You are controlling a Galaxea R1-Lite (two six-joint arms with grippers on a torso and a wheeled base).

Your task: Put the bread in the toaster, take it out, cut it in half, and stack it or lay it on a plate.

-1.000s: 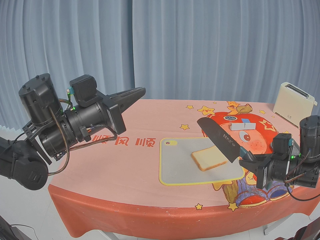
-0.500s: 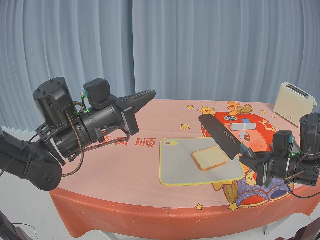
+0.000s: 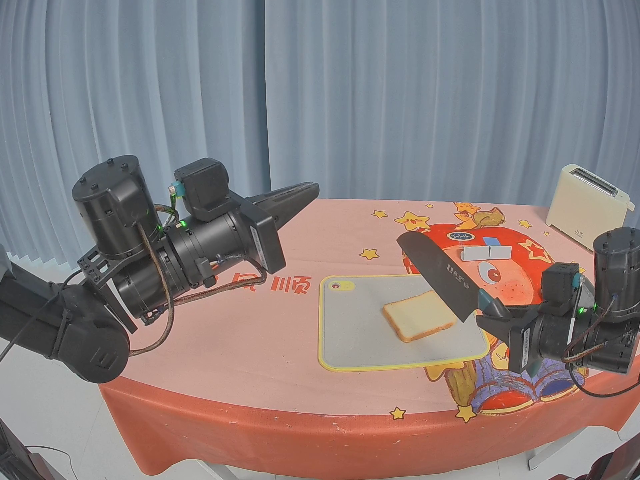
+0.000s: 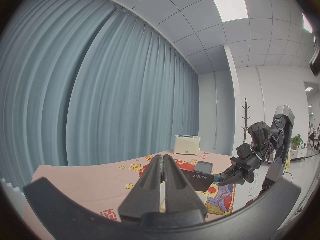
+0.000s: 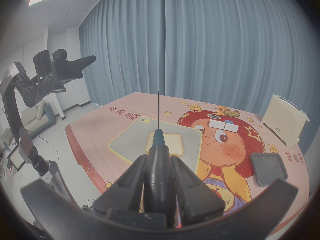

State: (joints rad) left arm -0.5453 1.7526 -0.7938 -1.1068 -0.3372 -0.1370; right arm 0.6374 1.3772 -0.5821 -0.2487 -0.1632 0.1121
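A slice of bread (image 3: 419,316) (image 5: 164,143) lies flat on the right part of a grey, yellow-rimmed cutting board (image 3: 353,328) (image 5: 130,140). My right gripper (image 3: 495,309) (image 5: 157,159) is shut on the handle of a black knife (image 3: 441,272). The blade slants up and to the left, held in the air over the bread's right edge. My left gripper (image 3: 301,195) (image 4: 162,162) is shut with nothing in it, raised above the table's far left side. A cream toaster (image 3: 587,216) (image 5: 284,120) (image 4: 186,144) stands at the far right corner.
A dark square plate (image 5: 268,164) (image 4: 203,167) lies on the table's right side, near the right arm. Small white and blue blocks (image 3: 487,251) (image 5: 224,124) sit behind the board. The orange cloth left of the board is bare. Curtains hang behind the table.
My left arm has swung to the right and forward over the table's left edge, gripper still shut. The knife has hardly moved. The bread has stayed put.
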